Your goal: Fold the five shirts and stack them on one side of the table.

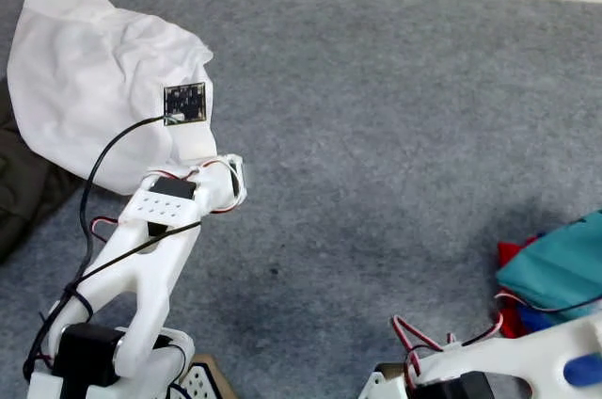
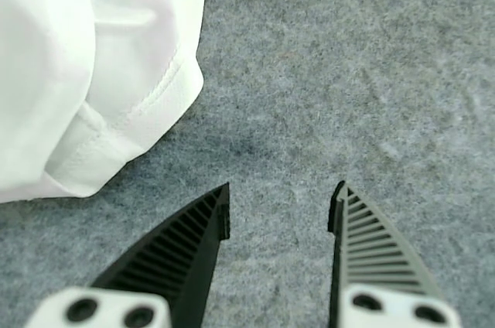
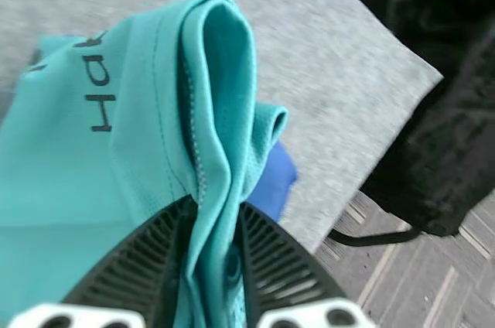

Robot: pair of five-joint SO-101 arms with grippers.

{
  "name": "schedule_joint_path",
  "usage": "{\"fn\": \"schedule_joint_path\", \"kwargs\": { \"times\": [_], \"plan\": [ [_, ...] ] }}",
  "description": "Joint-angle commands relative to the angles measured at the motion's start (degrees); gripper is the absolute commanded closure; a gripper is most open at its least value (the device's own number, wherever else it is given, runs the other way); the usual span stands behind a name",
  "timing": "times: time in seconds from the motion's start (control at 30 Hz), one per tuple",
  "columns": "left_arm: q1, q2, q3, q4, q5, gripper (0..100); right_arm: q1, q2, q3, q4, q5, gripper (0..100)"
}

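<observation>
A crumpled white shirt (image 1: 99,79) lies at the table's far left corner; its hemmed edge (image 2: 116,111) shows in the left wrist view. My left gripper (image 2: 280,200) is open over bare grey felt just beside that hem, touching nothing. The left arm (image 1: 165,230) rises from the near left. A teal shirt (image 1: 555,263) lies on a pile at the right edge, over a red shirt (image 1: 509,254) and a blue one (image 3: 272,181). My right gripper (image 3: 214,212) is shut on a raised fold of the teal shirt (image 3: 155,111).
A dark garment (image 1: 23,187) hangs off the table's left edge. The grey felt table (image 1: 376,135) is bare across its middle. Past the table edge by the right gripper, black fabric (image 3: 433,73) hangs above the floor.
</observation>
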Motion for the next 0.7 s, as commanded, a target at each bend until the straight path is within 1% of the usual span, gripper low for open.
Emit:
{"fn": "schedule_joint_path", "kwargs": {
  "times": [0.0,0.13,0.3,0.5,0.53,0.57,0.67],
  "plan": [
    [-0.22,-1.8,-0.22,-0.97,-0.62,78,4.09,-1.45,3.65,-6.37,1.49,99.1],
    [-0.22,-1.8,-0.13,-0.88,-0.62,78,9.01,-1.45,10.86,-11.21,8.18,99.1],
    [-0.22,-1.8,-0.13,-0.88,-0.62,78,13.41,-1.45,19.65,-20.0,11.96,99.1],
    [-0.13,-1.89,0.57,-1.05,-0.62,78,12.35,-1.45,29.23,-26.68,19.25,98.0],
    [-0.13,-1.89,0.57,-0.97,-0.53,78,11.82,-1.45,30.02,-26.95,19.6,95.7],
    [-0.13,-1.98,0.57,-0.88,-0.53,78,11.38,-1.54,30.11,-26.86,19.52,90.7],
    [-0.13,-2.24,0.57,-0.88,-0.53,78,9.01,-1.63,27.82,-26.86,15.74,71.2]
  ]
}}
